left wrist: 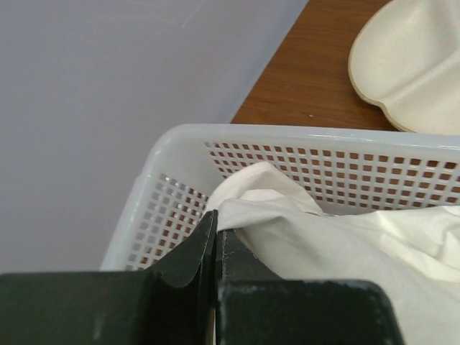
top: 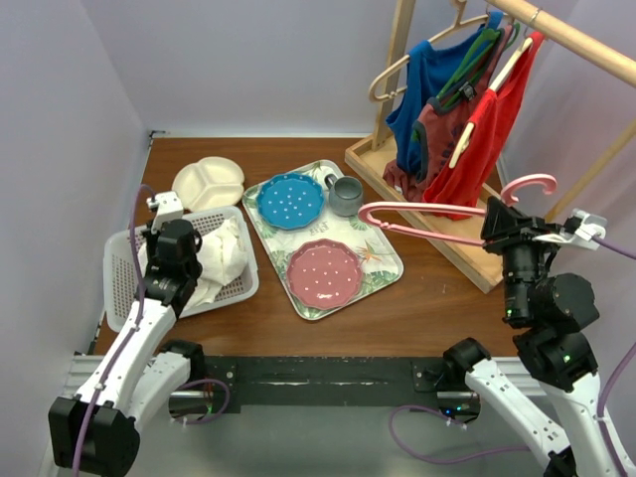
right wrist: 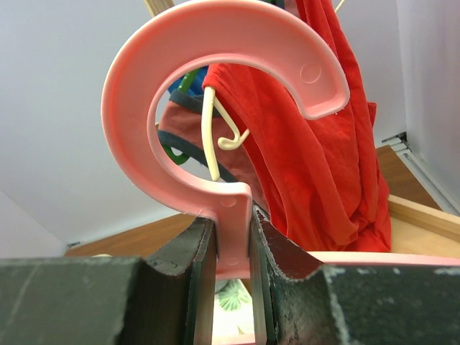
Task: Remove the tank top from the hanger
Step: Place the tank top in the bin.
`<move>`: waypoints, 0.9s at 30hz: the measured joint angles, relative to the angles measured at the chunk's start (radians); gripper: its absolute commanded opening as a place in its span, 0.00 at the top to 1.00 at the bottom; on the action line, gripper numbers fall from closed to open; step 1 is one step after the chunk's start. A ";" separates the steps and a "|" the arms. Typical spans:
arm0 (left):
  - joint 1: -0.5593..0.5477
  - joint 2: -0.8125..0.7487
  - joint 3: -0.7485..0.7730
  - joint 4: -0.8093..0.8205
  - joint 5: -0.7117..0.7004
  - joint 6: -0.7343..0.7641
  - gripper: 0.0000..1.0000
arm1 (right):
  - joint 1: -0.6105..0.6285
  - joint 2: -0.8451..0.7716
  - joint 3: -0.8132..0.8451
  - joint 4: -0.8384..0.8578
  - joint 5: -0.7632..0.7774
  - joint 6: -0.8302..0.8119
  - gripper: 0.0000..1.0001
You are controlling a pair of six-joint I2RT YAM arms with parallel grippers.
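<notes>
A white tank top [top: 224, 253] lies crumpled inside the white mesh basket [top: 124, 288] at the left of the table. My left gripper [top: 179, 238] hovers over the basket's back left part. In the left wrist view its jaws [left wrist: 214, 219] are pressed together on a bit of the tank top [left wrist: 323, 230], which bunches up just beside the right finger, inside the basket wall [left wrist: 287, 133]. My right gripper [top: 497, 224] holds the bare pink hanger [top: 427, 211] level above the table's right side. In the right wrist view the gripper [right wrist: 233, 215] is shut on the stem under the hanger's hook [right wrist: 215, 29].
A patterned tray [top: 383, 273] carries a blue plate [top: 290, 200], a pink plate [top: 324, 272] and a grey mug [top: 345, 195]. A cream divided plate [top: 208, 183] lies behind the basket. A wooden clothes rack [top: 571, 35] at the back right holds red [top: 477, 149], blue and maroon garments.
</notes>
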 measured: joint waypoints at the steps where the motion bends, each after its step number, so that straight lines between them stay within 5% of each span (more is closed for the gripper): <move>1: 0.008 0.003 -0.002 -0.005 0.020 -0.035 1.00 | 0.000 0.000 -0.003 0.000 0.000 0.000 1.00; 6: 0.023 0.006 -0.003 -0.051 0.113 -0.198 0.93 | 0.000 0.002 -0.016 0.000 0.000 -0.003 1.00; 13: 0.027 0.067 -0.003 -0.119 0.176 -0.401 0.34 | 0.000 0.002 -0.016 0.001 0.000 -0.016 1.00; 21: 0.028 0.055 0.084 -0.236 0.166 -0.555 0.26 | 0.000 0.002 -0.016 0.001 0.000 -0.027 1.00; 27: 0.029 0.075 0.231 -0.230 0.271 -0.611 0.34 | 0.000 0.002 -0.016 0.001 -0.001 -0.026 1.00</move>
